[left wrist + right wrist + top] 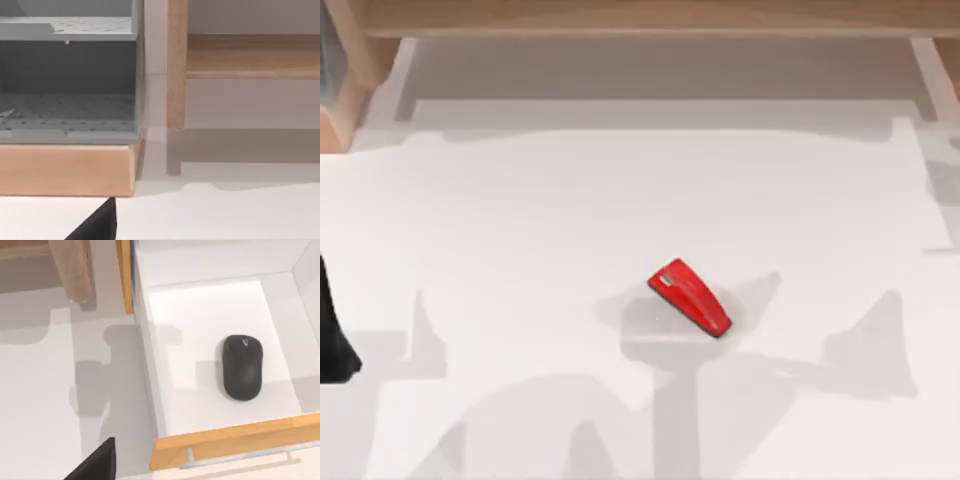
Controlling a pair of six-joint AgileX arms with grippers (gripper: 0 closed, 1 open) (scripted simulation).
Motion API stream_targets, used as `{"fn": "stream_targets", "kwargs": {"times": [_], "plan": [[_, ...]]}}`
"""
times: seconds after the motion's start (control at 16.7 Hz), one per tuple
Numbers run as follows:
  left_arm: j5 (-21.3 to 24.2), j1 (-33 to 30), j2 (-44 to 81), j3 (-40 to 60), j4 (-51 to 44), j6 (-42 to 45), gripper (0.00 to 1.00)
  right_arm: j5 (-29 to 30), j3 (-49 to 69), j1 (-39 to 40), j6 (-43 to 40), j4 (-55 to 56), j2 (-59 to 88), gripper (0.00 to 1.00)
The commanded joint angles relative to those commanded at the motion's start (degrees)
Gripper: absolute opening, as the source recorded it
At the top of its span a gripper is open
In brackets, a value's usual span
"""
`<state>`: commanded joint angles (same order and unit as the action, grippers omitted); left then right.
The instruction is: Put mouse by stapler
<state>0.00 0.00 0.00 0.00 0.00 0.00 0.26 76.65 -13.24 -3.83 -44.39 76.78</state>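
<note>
Mouse [242,367] lying in open drawer [220,437], ungrasped; stapler [690,296] waiting on table [520,230]. Right arm reaching next; grippers' state: cannot tell.

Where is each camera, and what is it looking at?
Top view: sits above the table, looking straight down at the red stapler; a dark bit of the left arm shows at the left edge.
Left wrist view: rides on the left arm, looking across the table at a grey shelf unit and a wooden post.
Right wrist view: rides on the right arm, looking down into an open drawer holding the mouse.
All three views share the white tabletop.
</note>
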Motion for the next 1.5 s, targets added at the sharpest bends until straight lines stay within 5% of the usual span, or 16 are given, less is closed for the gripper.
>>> {"fn": "stream_targets", "kwargs": {"times": [0.78,1.5], "plan": [[0.00,0.00,0.00,0.00,0.00,0.00,1.00,0.07,58.73,-8.17,-3.98,-31.03,66.02,1.00],[0.00,0.00,0.00,0.00,0.00,0.00,1.00,-0.54,63.43,-7.86,-4.24,-32.04,71.41,1.00]]}}
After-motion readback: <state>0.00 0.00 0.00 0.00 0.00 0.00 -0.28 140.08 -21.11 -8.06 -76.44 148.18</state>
